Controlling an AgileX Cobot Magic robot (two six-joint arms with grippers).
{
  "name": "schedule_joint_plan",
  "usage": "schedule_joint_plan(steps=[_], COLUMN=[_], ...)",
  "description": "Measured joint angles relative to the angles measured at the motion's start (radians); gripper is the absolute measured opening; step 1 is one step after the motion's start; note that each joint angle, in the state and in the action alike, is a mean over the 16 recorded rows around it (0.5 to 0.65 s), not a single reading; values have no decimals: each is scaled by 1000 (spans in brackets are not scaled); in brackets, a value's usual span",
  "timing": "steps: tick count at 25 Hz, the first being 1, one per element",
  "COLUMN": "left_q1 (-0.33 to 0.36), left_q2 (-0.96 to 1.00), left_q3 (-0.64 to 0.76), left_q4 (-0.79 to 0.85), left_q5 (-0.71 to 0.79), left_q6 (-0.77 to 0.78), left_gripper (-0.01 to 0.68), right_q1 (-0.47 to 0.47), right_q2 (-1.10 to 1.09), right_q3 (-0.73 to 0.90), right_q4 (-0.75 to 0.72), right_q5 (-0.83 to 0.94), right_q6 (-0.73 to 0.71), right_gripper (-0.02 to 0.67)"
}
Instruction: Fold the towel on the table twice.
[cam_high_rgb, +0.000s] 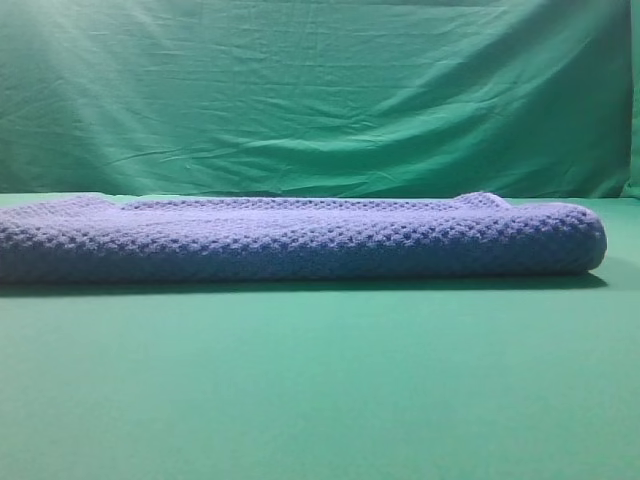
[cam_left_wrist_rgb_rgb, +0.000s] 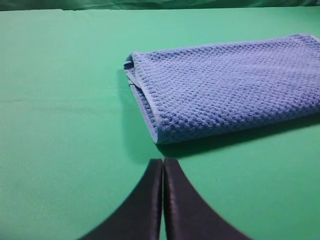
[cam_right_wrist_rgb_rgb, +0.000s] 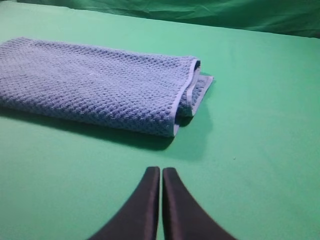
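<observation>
The blue-grey waffle-knit towel lies folded in a long, thick band across the green table. Its left end shows stacked layers with a pale edge in the left wrist view. Its right end shows a rolled fold in the right wrist view. My left gripper hovers shut just in front of the towel's left end, holding nothing. My right gripper is shut and empty too, a short way in front of the towel's right end. Neither gripper appears in the high view.
A wrinkled green fabric backdrop hangs behind the table. Bare green tabletop lies left of the towel, and more lies right of it and in front.
</observation>
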Motion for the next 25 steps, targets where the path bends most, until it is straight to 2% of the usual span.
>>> schedule_joint_plan(steps=[12, 25], left_q1=[13, 136], left_q2=[0, 0], left_q3=[10, 10], left_q4=[-1, -5], left_q5=[-33, -35], left_q6=[0, 0], left_gripper=[0, 0], right_q1=[-9, -154], right_q2=[0, 0], right_q3=[1, 1], right_q4=[-1, -1], right_q5=[0, 0], right_q6=[0, 0], right_gripper=[0, 0])
